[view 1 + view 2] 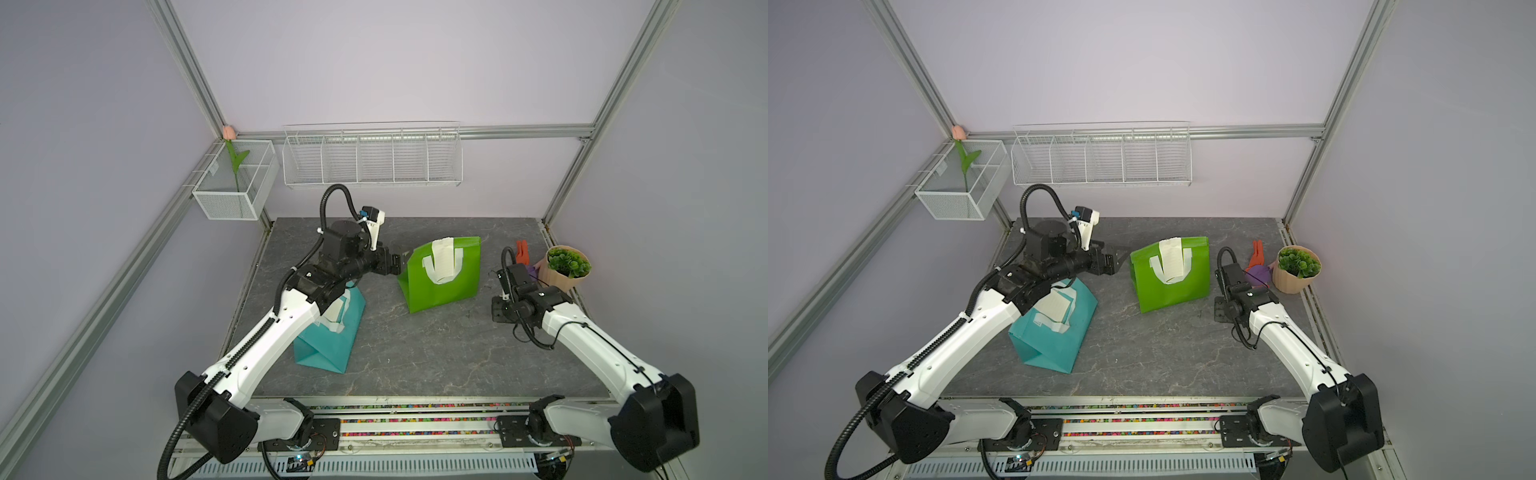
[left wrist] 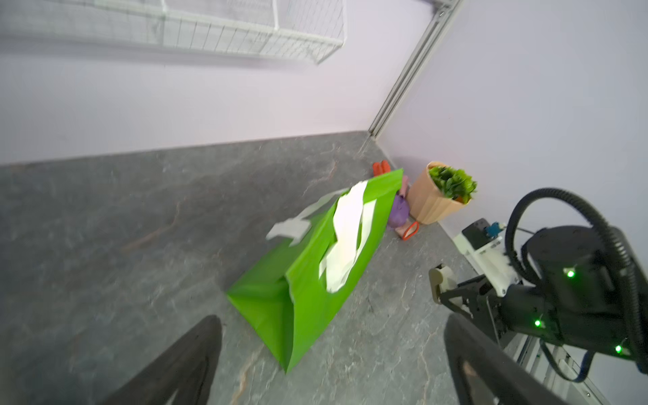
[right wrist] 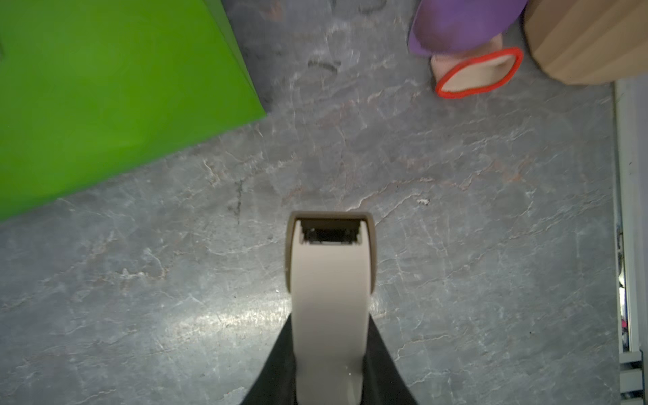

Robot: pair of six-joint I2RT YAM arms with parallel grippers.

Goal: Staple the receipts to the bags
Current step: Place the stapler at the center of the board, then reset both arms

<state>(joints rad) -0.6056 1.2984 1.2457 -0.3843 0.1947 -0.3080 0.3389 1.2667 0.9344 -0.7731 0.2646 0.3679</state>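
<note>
- Stapler (image 3: 331, 280) fills the right wrist view: right tool (image 3: 331, 364) is clamped on its body, nose pointing forward, low over the tabletop (image 3: 140, 280); touching or not, can't tell.
- Mid-tabletop: green bag (image 1: 449, 291) stands near that stapler, on its left. Cream green-bag receipt (image 1: 442, 257) drapes from the top edge down the front face, between the white handle straps (image 1: 427, 263). No staple resolvable in any view.
- Left tool (image 1: 1120, 259) sits at the green bag's upper left corner, jaws spread wide, empty, apparently clear of the bag.
- Left side, nearer the robot: teal bag (image 1: 1054, 345) stands partly under the left arm (image 1: 266, 332); teal-bag receipt (image 1: 1055, 306) lies on its face. Fixing also unreadable.
- My read: green bag is the one in hand. To do it well: left tool pinches receipt and bag rim together clear of the strap, stapler mouth comes over the rim square, both layers deep in the throat, then one full squeeze.
- Risk: bag looks light and stiff; a side push likely tips it. Support before pressing.
- Beige plant pot (image 1: 559, 276) sits behind and right of the right tool; keep the arm off it.
</note>
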